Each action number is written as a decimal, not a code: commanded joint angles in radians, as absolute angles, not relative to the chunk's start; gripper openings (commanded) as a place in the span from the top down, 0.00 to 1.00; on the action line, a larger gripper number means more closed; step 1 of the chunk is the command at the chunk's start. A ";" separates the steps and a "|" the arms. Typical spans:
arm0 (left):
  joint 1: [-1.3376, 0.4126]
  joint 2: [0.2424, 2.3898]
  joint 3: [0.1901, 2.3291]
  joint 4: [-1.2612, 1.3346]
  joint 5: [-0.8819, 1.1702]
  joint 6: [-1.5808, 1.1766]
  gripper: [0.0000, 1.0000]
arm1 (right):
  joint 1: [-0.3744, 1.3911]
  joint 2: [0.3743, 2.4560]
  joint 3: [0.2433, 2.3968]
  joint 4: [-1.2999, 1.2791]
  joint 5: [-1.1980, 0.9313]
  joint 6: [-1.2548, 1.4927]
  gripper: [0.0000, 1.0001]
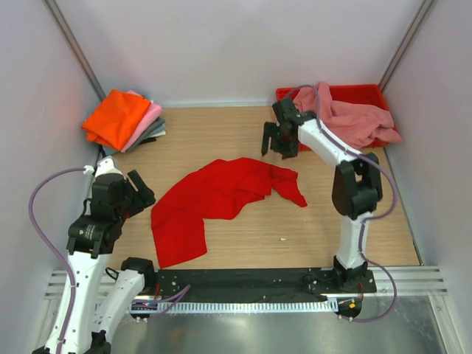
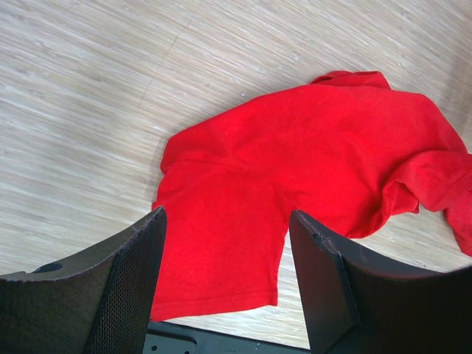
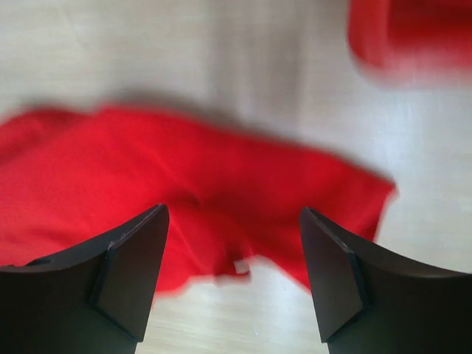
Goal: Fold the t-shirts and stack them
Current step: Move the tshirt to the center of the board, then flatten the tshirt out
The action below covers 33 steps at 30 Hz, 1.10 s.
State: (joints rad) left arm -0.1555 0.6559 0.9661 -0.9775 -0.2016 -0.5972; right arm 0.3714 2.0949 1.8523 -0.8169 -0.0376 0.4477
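A bright red t-shirt (image 1: pixel 214 199) lies crumpled in the middle of the table; it also shows in the left wrist view (image 2: pixel 310 155) and, blurred, in the right wrist view (image 3: pixel 184 177). A dusty pink t-shirt (image 1: pixel 352 116) lies heaped in the red tray (image 1: pixel 372 92) at back right. A stack of folded shirts, orange on top (image 1: pixel 116 116) over light pink and grey, sits at back left. My left gripper (image 1: pixel 140 195) is open and empty, left of the red shirt. My right gripper (image 1: pixel 279 146) is open and empty, above the table behind the red shirt.
The wooden table (image 1: pixel 243 133) is walled in white on three sides. The black base rail (image 1: pixel 243 280) runs along the near edge. A small white speck (image 1: pixel 282 239) lies on the wood near the front.
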 commanded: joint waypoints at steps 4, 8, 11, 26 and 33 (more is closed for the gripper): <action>-0.150 0.652 0.966 -0.942 -0.204 -0.591 0.32 | 0.419 1.643 1.352 -0.646 0.117 0.488 0.28; -0.149 0.649 0.968 -0.943 -0.204 -0.591 0.31 | 0.433 1.481 1.142 -0.539 0.025 0.526 0.33; -0.150 0.650 0.966 -0.940 -0.199 -0.589 0.32 | 0.448 1.407 0.981 -0.396 -0.052 0.538 0.33; -0.150 0.667 0.968 -0.942 -0.199 -0.589 0.31 | 0.472 1.641 0.881 -0.134 -0.158 0.494 0.33; -0.150 0.681 0.968 -0.945 -0.202 -0.589 0.32 | 0.472 1.690 0.884 -0.101 -0.178 0.486 0.55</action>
State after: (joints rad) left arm -0.1547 0.6773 0.9661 -0.9771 -0.2012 -0.5964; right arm 0.4694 1.6730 0.8841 -0.1528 -0.1616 0.4980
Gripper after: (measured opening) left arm 0.686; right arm 0.465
